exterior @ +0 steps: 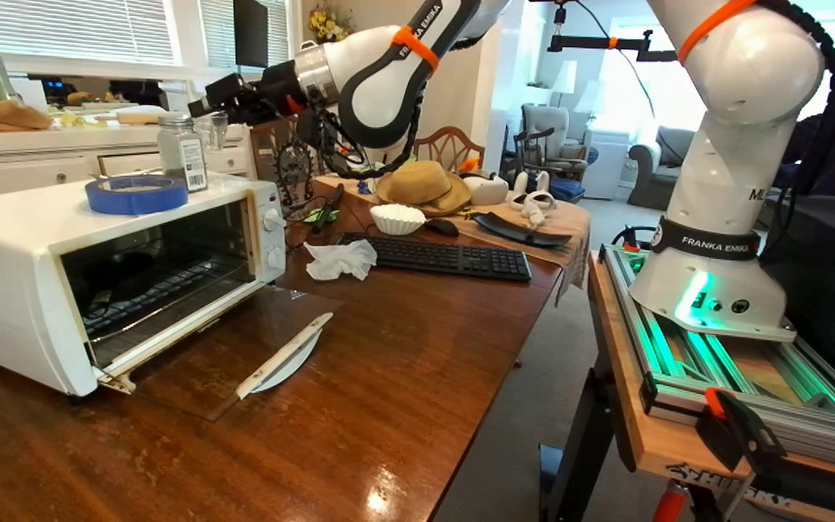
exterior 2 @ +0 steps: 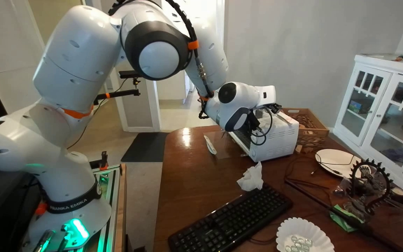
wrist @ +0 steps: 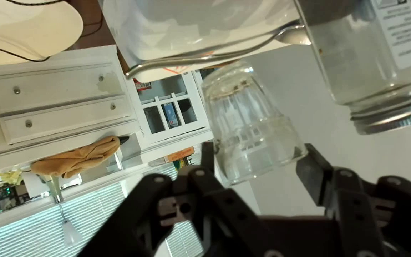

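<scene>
Evidently, the glass (wrist: 253, 134) is pinched near its rim between the fingers (wrist: 312, 173) of the gripper (wrist: 259, 157), close to the jar (exterior: 180, 156) on the oven (exterior: 26, 217), so it could be dropped if that slick hold slips, or the jar toppled by a sideways swing.

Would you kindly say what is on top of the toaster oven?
Blue tape, a glass jar and a metal utensil, partly hidden by the jar in the wrist view. The hand holds the clear glass.
</scene>
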You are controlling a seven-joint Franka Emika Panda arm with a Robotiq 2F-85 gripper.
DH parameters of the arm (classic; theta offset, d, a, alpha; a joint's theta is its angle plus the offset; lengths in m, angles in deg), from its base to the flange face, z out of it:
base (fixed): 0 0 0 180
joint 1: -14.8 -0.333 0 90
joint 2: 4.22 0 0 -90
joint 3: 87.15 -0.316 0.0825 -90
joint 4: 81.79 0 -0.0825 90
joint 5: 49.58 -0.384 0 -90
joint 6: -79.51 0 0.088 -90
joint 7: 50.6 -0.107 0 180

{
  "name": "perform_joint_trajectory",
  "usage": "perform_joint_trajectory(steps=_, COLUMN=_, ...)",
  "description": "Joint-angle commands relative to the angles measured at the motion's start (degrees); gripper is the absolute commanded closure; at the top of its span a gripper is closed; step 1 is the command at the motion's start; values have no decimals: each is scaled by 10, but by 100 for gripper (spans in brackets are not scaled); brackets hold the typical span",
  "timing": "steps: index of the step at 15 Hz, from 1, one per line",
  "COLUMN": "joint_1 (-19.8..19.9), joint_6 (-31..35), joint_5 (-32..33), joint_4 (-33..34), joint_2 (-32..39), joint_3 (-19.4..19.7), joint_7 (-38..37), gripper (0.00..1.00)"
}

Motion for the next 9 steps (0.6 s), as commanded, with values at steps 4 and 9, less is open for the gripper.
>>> perform_joint_trajectory(steps=4, joint_1=-33, joint_6=-70, joint_5=11, joint_4=75, joint_2=40, joint_3=-3, joint_7=10, gripper=65)
perform_joint_trajectory(steps=9, joint_1=-52, joint_6=-100, joint_5=-4, joint_4=88, joint_2=33, joint_3=15, joint_7=24, gripper=65)
